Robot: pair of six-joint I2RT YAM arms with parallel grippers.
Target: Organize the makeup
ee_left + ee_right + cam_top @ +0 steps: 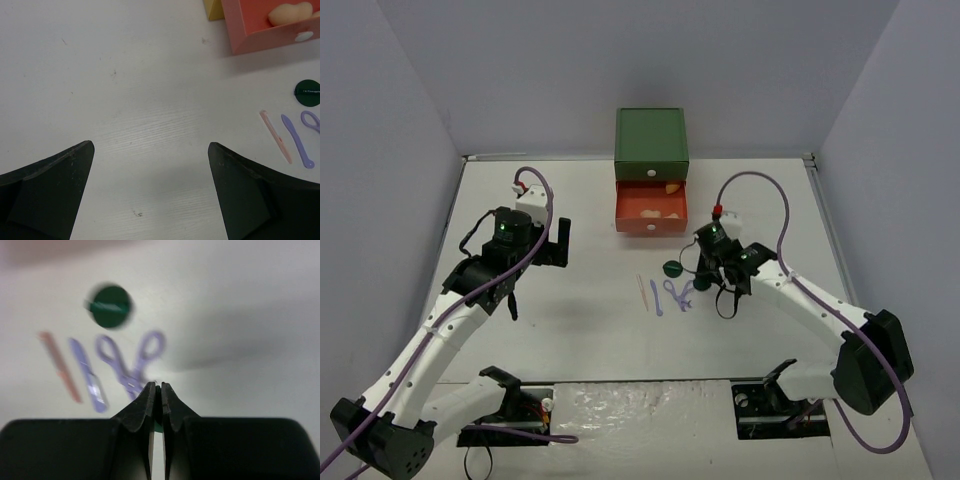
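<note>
Closed on just a sliver of what looks like a dark green disc (158,427), held above the table (240,315) near the lilac tools (132,357), the right gripper (159,390) may lose it en route to the orange drawer (651,226); the left gripper (151,145) hangs wide open.

Dark green discs (672,268), lilac tools (677,295), pale orange stick (642,291), white table (570,200), orange drawer (651,225) under green box (651,135).

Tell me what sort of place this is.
Most likely a robot test cell, not a home: a white table boxed in by plain grey panel walls, a left arm and right arm bolted at its near edge, and a drawer box with lilac makeup tools laid out.
</note>
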